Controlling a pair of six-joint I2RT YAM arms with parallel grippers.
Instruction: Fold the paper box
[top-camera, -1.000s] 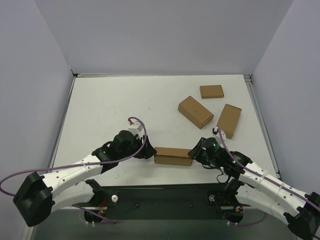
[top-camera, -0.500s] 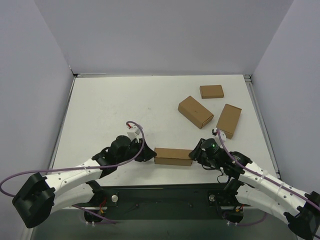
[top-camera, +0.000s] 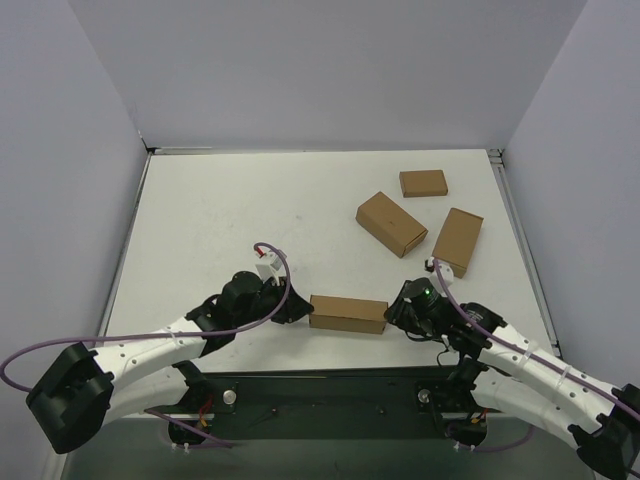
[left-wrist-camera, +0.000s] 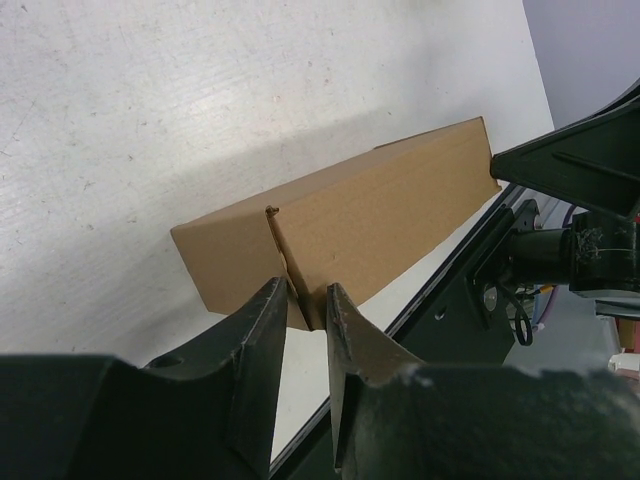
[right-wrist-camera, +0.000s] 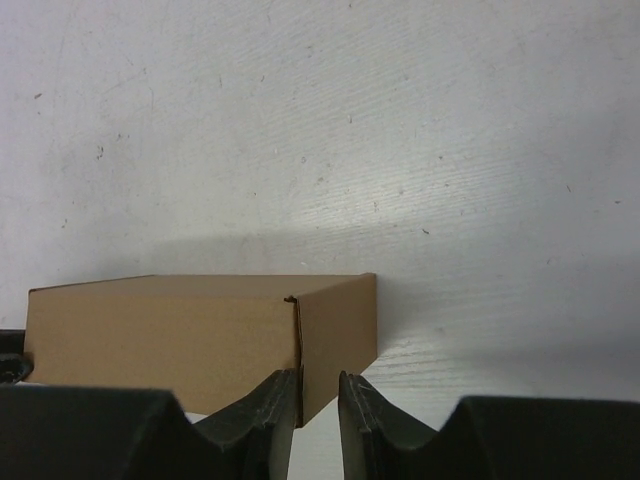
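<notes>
The paper box (top-camera: 348, 313), folded into a long closed brown box, lies on the white desk (top-camera: 220, 220) close to its near edge, its long side running left to right between the two arms. The left end effector (top-camera: 299, 308) meets the box's left end and the right end effector (top-camera: 392, 313) its right end. In the left wrist view, the fingers (left-wrist-camera: 268, 320) are drawn nearly together, nipping the lower part of the box's near corner edge, with one finger over the end face and the other over the long side. The right wrist view shows much the same: its fingers (right-wrist-camera: 283, 395) are pressed close on the corner where a small nick marks the top of the crease, and the box's lid is flat and level. Well apart from the work, toward the far right of the desk, sit three smaller closed boxes — the far box (top-camera: 423, 183) lying square, the middle box (top-camera: 391, 223) turned on a diagonal, and the right-hand box (top-camera: 458, 241) tilted the other way.
</notes>
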